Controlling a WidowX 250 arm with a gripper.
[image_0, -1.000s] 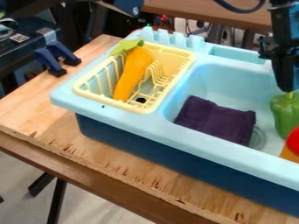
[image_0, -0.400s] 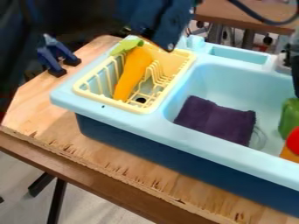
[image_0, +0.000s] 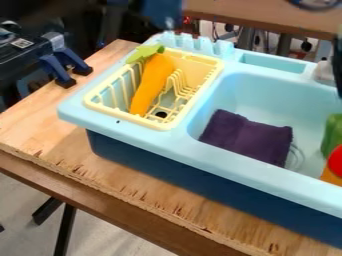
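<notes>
my black gripper (image_0: 338, 85) stands at the right edge; i cannot tell how far open it is or whether it has hold of anything. the green bell pepper (image_0: 332, 135) is below it in the sink basin (image_0: 267, 92), beside a red-and-orange object (image_0: 335, 161). farther from my gripper, the rack (image_0: 200, 61) props the toy carrot (image_0: 152, 82) aslant, and the basin floor supports the purple cloth (image_0: 246, 137). compared with the first frame, gripper and pepper are shifted right, exposing the grey faucet base (image_0: 324, 72).
</notes>
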